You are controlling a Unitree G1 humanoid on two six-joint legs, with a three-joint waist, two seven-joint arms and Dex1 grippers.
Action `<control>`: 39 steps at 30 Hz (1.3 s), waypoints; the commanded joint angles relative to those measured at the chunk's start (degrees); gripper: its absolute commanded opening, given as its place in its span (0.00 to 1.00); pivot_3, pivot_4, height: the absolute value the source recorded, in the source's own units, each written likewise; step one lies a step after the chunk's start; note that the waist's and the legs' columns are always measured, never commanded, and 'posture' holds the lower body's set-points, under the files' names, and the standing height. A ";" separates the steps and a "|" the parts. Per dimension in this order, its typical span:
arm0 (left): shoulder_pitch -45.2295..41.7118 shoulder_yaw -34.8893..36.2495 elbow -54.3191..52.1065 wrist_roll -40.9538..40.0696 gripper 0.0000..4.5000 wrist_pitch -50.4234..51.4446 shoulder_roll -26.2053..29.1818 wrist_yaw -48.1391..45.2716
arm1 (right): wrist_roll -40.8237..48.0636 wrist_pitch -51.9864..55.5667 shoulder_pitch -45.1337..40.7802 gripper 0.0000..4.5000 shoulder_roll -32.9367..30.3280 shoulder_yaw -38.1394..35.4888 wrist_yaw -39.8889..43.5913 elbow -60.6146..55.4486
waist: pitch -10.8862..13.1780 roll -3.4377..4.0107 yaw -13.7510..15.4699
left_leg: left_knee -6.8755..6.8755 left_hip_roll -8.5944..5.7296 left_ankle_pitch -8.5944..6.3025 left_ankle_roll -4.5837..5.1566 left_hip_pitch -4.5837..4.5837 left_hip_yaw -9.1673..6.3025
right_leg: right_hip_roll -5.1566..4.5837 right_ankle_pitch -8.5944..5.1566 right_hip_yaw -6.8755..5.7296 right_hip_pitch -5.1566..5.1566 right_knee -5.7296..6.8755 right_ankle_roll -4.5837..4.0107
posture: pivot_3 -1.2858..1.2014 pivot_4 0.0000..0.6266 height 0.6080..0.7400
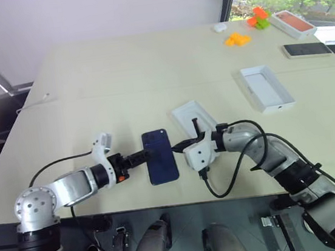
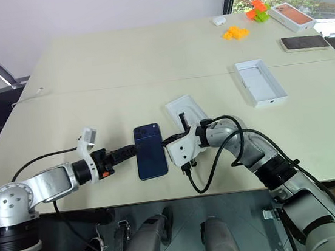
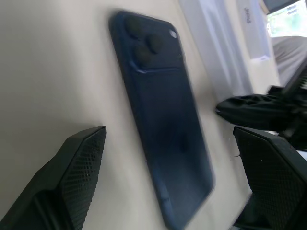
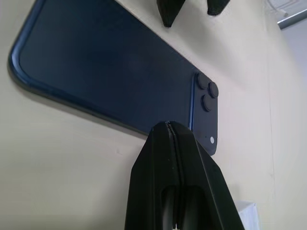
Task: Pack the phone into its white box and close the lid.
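The navy-blue phone [image 1: 159, 156] lies back up on the table near the front edge, its camera bump at the far corner. My left gripper [image 1: 142, 158] is open at the phone's left edge, and the left wrist view has its fingers [image 3: 81, 158] spread wide with the phone [image 3: 163, 120] ahead between them. My right gripper [image 1: 177, 146] is shut and empty, its tip at the phone's right edge [image 4: 110, 72]. The shallow white box base lies just behind the right gripper. The white lid [image 1: 265, 87] sits open side up farther right, its hollow empty.
At the far right stand a white box with an orange-pink top [image 1: 292, 23], a black phone [image 1: 307, 49], orange blocks [image 1: 237, 39] and an orange and green piece [image 1: 258, 17]. The table's front edge [image 1: 165, 204] runs close below the phone.
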 commanded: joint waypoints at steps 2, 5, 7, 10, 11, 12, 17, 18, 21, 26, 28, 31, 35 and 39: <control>-0.84 -3.30 -0.52 -3.24 0.99 -2.46 0.36 4.91 | -1.27 -2.17 -0.57 0.00 0.30 0.38 -1.26 0.17 | 0.00 0.00 0.02 | 0.00 0.00 0.00 0.00 0.07 0.00 | 0.00 0.00 -0.01 0.07 0.00 0.00 | 0.52 0.24 1.00; -0.42 -4.69 -0.84 -3.86 0.99 -3.82 0.42 5.87 | -2.52 -3.17 -0.34 0.00 0.03 0.98 -1.42 0.31 | 0.00 0.00 0.02 | -0.01 -0.01 0.00 0.00 0.21 0.00 | 0.00 -0.01 -0.01 0.20 0.00 -0.01 | 0.52 0.24 1.00; -0.17 -5.23 -0.47 -3.97 0.99 -4.49 0.76 6.35 | -4.06 -3.89 -0.46 0.00 -0.28 1.48 -1.91 0.70 | 0.00 0.00 0.02 | -0.01 -0.01 -0.01 0.00 0.33 0.00 | 0.00 -0.01 -0.01 0.30 -0.01 -0.02 | 0.52 0.24 1.00; -0.08 -5.94 -0.15 -4.36 0.99 -5.47 0.72 6.28 | -4.50 -4.22 -0.05 0.00 0.23 1.96 -1.77 0.87 | 0.00 0.00 0.02 | -0.01 -0.01 -0.02 -0.01 0.47 0.01 | 0.00 -0.09 0.00 0.43 -0.02 -0.17 | 0.52 0.24 1.00; -0.10 -6.26 0.02 -4.44 0.99 -5.71 0.68 6.51 | -4.31 -4.08 0.17 0.00 0.57 2.00 -1.70 0.89 | 0.00 0.00 0.02 | -0.01 -0.01 -0.02 -0.01 0.47 0.01 | 0.00 -0.11 0.00 0.43 -0.02 -0.21 | 0.52 0.24 1.00; -0.15 -6.57 0.12 -4.10 0.99 -5.88 0.60 6.34 | -4.70 -4.23 0.14 0.00 0.85 2.29 -1.82 1.12 | -0.01 -0.01 0.02 | -0.01 -0.01 -0.02 -0.01 0.48 0.01 | -0.01 -0.12 0.00 0.44 -0.02 -0.21 | 0.52 0.24 1.00; -0.10 -7.65 0.51 -4.13 0.99 -6.82 0.33 6.35 | -7.73 -5.56 -0.71 0.00 1.36 3.52 -3.08 2.55 | -0.05 -0.03 0.01 | -0.01 -0.01 -0.02 -0.01 0.53 0.01 | -0.01 -0.12 0.00 0.49 -0.02 -0.22 | 0.52 0.24 1.00; -0.12 -7.83 0.55 -3.70 0.99 -6.95 0.32 6.26 | -8.06 -5.65 -0.92 0.00 1.56 3.74 -3.18 2.85 | -0.05 -0.03 -0.02 | -0.01 -0.01 -0.02 -0.01 0.55 0.01 | -0.01 -0.12 0.00 0.50 -0.02 -0.22 | 0.52 0.24 1.00; -0.23 -8.33 0.11 -2.84 0.99 -7.27 0.22 5.14 | -11.68 -6.28 -2.58 0.00 2.05 4.42 -5.59 4.45 | -0.06 -0.04 -0.01 | -0.02 0.00 -0.06 -0.07 0.73 0.02 | -0.01 -0.14 0.02 0.66 -0.02 -0.26 | 0.52 0.24 1.00; -0.29 -8.82 0.05 -1.69 0.99 -7.66 0.09 4.73 | -14.35 -7.72 -3.96 0.00 2.27 4.76 -7.82 6.99 | -0.08 -0.04 -0.05 | -0.01 0.00 -0.09 -0.12 0.81 0.03 | -0.01 -0.15 0.02 0.76 -0.06 -0.30 | 0.52 0.24 1.00; -0.65 -9.16 0.36 -1.32 0.99 -7.87 -0.27 4.64 | -13.27 -7.92 -3.52 0.00 2.86 4.98 -7.16 7.17 | -0.10 -0.06 -0.02 | -0.01 0.00 -0.09 -0.13 0.81 0.02 | -0.01 -0.14 0.03 0.79 -0.08 -0.32 | 0.52 0.24 1.00; -1.64 -9.82 0.86 -0.28 0.99 -8.00 -0.76 4.57 | -13.63 -8.60 -3.32 0.00 3.70 5.58 -7.38 7.17 | -0.16 -0.06 -0.02 | -0.01 0.00 -0.09 -0.13 0.83 0.03 | -0.01 -0.14 0.03 0.82 -0.11 -0.32 | 0.52 0.24 1.00; -2.28 -9.65 1.37 0.97 0.99 -7.91 -1.22 3.99 | -13.45 -8.79 -3.28 0.00 4.12 5.93 -6.69 7.21 | -0.21 -0.06 -0.04 | -0.01 0.02 -0.10 -0.14 0.86 0.02 | -0.01 -0.14 0.02 0.84 -0.12 -0.34 | 0.52 0.24 1.00; -2.74 -9.93 1.02 0.81 0.99 -7.74 -2.11 3.80 | -13.36 -8.59 -2.42 0.00 5.41 6.50 -6.93 6.24 | -0.25 -0.07 -0.04 | -0.02 0.02 -0.10 -0.14 0.86 0.02 | -0.01 -0.14 0.03 0.85 -0.15 -0.34 | 0.52 0.24 1.00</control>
